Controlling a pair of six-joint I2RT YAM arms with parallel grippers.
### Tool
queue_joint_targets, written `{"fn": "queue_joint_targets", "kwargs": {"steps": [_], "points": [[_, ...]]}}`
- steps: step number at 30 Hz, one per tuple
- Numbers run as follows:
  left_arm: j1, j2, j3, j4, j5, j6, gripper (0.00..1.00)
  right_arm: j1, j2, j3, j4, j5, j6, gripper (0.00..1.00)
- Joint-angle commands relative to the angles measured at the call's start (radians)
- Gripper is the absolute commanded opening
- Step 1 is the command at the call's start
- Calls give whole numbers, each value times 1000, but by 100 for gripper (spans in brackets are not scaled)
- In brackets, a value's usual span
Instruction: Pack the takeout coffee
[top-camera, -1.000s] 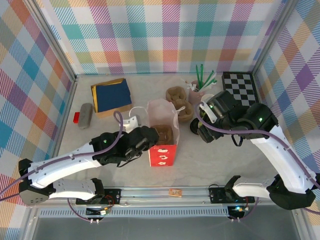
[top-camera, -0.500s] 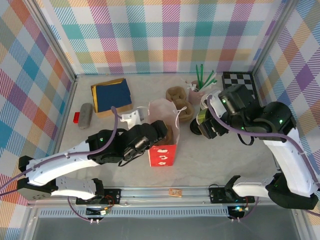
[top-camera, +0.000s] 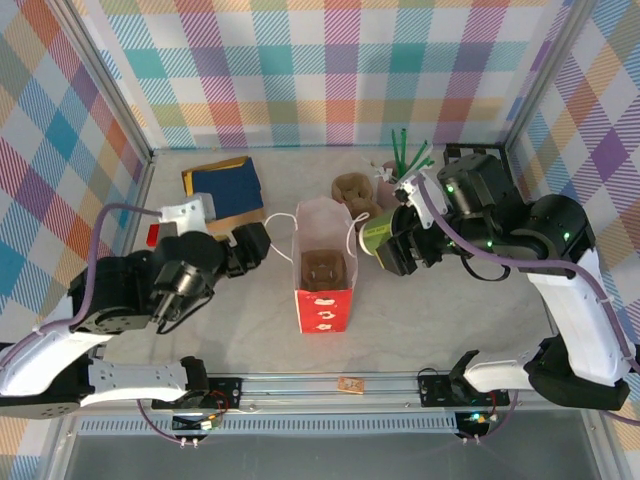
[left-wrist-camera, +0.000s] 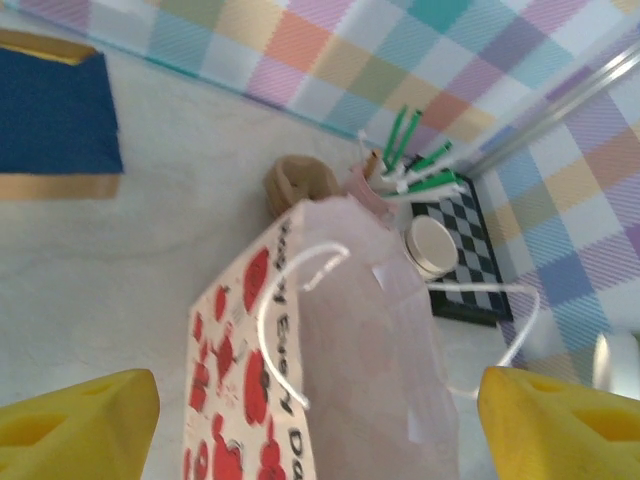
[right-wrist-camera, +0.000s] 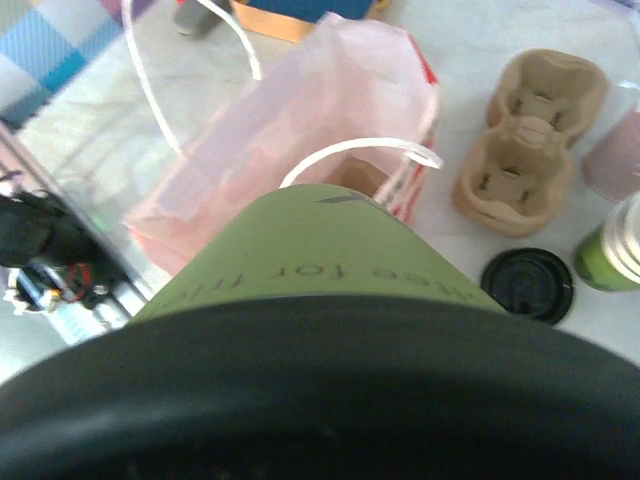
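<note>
Step in hand: carrying to the bag. Right gripper (top-camera: 395, 247) jaws clamped on the coffee cup (top-camera: 377, 236), tipped sideways; the bag (top-camera: 325, 310) mouth lies just beyond them. Left gripper (top-camera: 252, 245) jaws wide apart, empty. Next, probably: right the cup, lower onto the carrier (top-camera: 324, 268), release.

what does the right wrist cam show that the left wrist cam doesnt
Right wrist: the takeout coffee close up, its black lid nearest the lens, and a loose black lid lying flat. Left wrist: green straws and a checkered mat. Both: the handled bag and the cardboard cup carrier.
</note>
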Motion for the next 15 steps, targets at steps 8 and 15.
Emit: {"fn": "queue_joint_targets", "kwargs": {"steps": [8, 15], "points": [[399, 217, 107, 11, 456, 339, 82, 95, 23, 8, 183, -170, 89, 59], [466, 479, 281, 7, 604, 553, 82, 110, 55, -50, 266, -170, 124, 60]]}}
